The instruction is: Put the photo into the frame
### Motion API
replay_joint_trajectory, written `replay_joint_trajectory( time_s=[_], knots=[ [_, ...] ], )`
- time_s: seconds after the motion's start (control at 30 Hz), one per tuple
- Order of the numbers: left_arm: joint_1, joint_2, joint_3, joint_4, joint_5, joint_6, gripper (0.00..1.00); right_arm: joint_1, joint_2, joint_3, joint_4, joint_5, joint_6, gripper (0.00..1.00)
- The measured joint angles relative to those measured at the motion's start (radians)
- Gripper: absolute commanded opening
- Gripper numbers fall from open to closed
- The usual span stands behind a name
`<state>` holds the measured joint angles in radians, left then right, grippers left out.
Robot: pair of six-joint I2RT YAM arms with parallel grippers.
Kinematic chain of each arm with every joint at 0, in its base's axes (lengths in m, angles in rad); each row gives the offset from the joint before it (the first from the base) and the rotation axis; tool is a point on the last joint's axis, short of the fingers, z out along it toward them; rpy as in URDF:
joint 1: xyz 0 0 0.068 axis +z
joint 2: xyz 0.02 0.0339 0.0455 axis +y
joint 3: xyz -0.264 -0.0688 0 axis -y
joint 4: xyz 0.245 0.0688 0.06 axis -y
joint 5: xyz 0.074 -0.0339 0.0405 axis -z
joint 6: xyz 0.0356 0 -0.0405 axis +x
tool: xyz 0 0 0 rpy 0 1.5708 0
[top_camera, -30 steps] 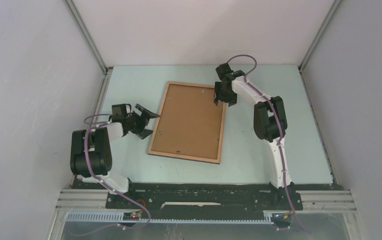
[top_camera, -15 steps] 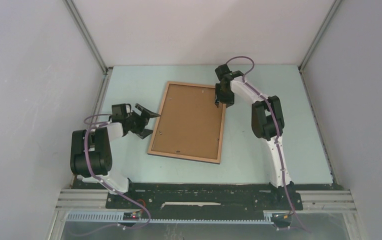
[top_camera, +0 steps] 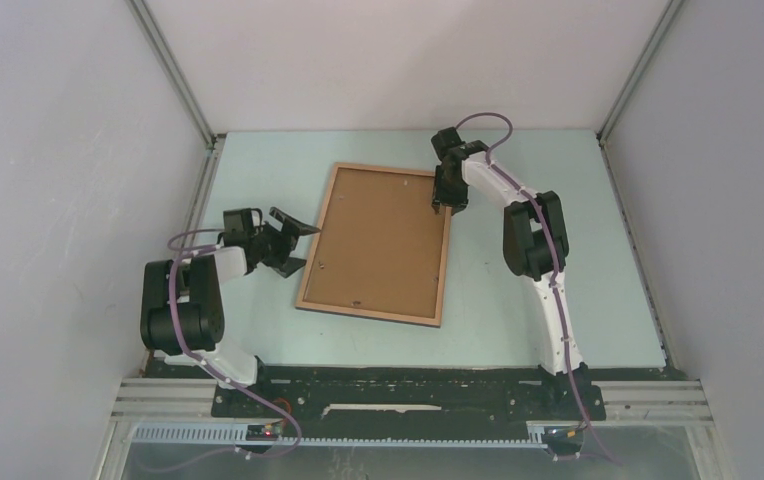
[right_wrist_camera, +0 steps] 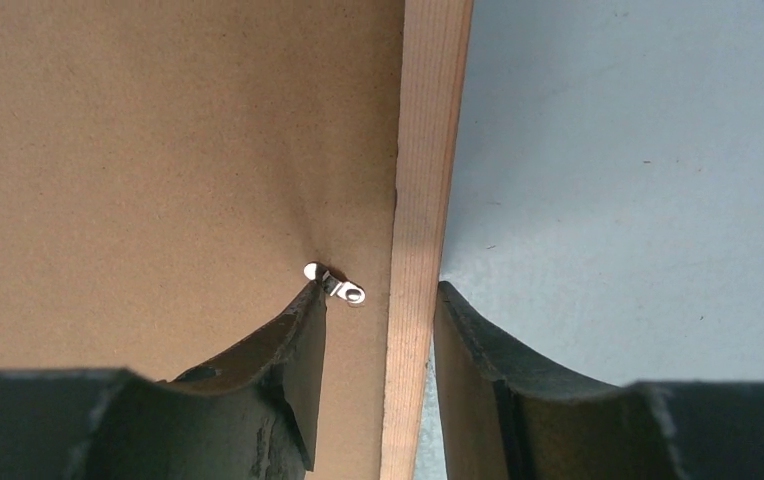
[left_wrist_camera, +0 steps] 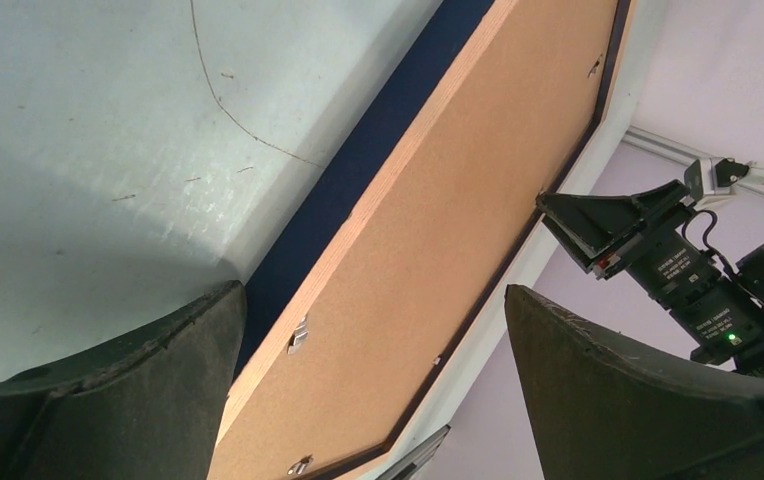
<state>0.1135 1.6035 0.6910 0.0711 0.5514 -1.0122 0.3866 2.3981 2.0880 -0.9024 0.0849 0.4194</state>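
The frame (top_camera: 444, 265) lies face down on the pale table, wood side up. Inside it sits the photo (top_camera: 378, 240), only its brown fibreboard back showing. My right gripper (top_camera: 445, 200) is at the frame's far right edge. In the right wrist view its jaws (right_wrist_camera: 380, 292) stand a little apart astride the wooden rail (right_wrist_camera: 433, 120). One fingertip (right_wrist_camera: 308, 310) touches a small metal tab (right_wrist_camera: 338, 285) on the photo's back (right_wrist_camera: 158, 150); the other rests against the rail's outer side. My left gripper (top_camera: 298, 246) is wide open beside the frame's left edge, holding nothing (left_wrist_camera: 370, 295).
The pale blue-green table (right_wrist_camera: 638, 150) is enclosed by grey walls (top_camera: 78, 150) on the left, back and right. Other small metal tabs (left_wrist_camera: 299, 335) show along the frame's inner edge. The frame's dark navy side (left_wrist_camera: 358, 170) shows in the left wrist view.
The right gripper's jaws have narrowed around the frame's right rail and shifted slightly toward it. The left arm, frame and photo have not moved.
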Motion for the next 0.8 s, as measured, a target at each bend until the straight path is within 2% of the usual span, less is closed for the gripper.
replay_joint_trajectory(
  time_s=[0.07,0.37,0.6,0.8],
  knots=[
    [0.0,0.0,-0.006,0.009,-0.001,-0.001,0.99,-0.001,0.0,0.0,0.003,0.002,0.014,0.0],
    [0.0,0.0,-0.01,0.017,-0.006,-0.006,0.99,-0.034,-0.019,-0.062,0.079,-0.031,0.157,0.0],
    [0.0,-0.001,-0.016,0.026,-0.007,-0.01,0.99,-0.047,-0.142,-0.312,0.299,-0.035,0.324,0.0],
    [0.0,-0.001,-0.016,0.027,-0.008,-0.016,0.99,-0.056,-0.219,-0.48,0.478,-0.044,0.396,0.0]
  ],
)
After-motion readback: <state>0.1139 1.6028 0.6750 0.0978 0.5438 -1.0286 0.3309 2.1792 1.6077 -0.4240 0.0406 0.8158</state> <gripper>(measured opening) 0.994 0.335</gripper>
